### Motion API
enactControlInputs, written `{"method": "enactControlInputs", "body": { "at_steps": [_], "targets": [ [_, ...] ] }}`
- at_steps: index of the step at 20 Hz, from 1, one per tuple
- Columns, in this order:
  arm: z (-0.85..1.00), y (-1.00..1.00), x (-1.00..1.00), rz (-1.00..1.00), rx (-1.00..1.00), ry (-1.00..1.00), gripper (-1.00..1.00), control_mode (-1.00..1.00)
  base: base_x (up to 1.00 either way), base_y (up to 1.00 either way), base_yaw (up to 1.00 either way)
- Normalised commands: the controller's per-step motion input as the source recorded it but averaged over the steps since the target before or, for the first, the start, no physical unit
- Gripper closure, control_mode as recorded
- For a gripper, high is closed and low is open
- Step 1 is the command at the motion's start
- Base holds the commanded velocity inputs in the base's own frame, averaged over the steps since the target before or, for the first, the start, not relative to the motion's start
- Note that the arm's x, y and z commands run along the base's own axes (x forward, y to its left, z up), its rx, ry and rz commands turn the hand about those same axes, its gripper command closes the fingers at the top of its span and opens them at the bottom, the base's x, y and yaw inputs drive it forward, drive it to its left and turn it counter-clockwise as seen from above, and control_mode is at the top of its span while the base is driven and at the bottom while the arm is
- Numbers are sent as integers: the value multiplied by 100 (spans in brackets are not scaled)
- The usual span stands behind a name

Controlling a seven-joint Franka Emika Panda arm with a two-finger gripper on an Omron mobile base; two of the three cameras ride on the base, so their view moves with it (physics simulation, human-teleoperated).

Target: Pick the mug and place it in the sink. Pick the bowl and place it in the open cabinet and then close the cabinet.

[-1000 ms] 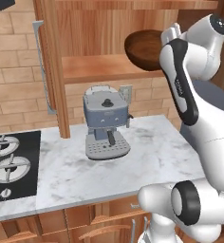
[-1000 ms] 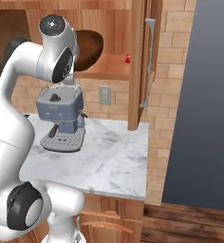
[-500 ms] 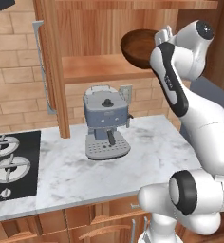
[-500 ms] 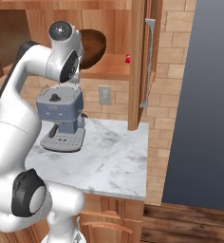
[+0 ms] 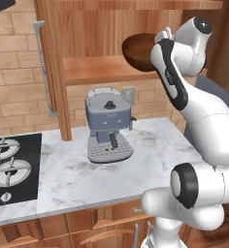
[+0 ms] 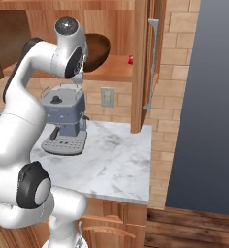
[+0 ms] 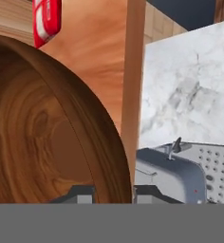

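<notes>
Step in hand, as judged: placing the bowl (image 5: 138,51) in the cabinet (image 5: 99,68). The gripper (image 7: 113,192) is pinched on the bowl's rim, holding it tilted just above the shelf's front edge. Next: carry it further in, level it, release. Open shelf room lies left of the bowl; a red item (image 6: 131,60) sits right of it, the coffee machine (image 5: 108,125) below.

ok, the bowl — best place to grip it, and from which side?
By the rim wall, one finger inside and one outside, as the gripper holds the bowl now. It's deep, round and too wide to span; come from its open side, which here is tipped sideways above the cabinet shelf.
</notes>
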Motion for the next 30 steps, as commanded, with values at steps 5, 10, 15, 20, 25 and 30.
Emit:
{"method": "enactControlInputs", "body": {
  "at_steps": [5, 10, 15, 20, 25, 30],
  "targets": [
    [-1, 0, 0, 0, 0, 3, -100, -100, 0, 0, 0],
    [0, 0, 0, 0, 0, -3, -100, -100, 0, 0, 0],
    [1, 10, 0, 0, -1, -20, -100, -100, 0, 0, 0],
    [11, 18, 0, 0, -9, -31, -100, -100, 0, 0, 0],
    [17, 8, -12, 0, -7, -17, -100, -100, 0, 0, 0],
    [40, 0, -72, 0, 0, 0, -100, -100, 0, 0, 0]
  ]
}}
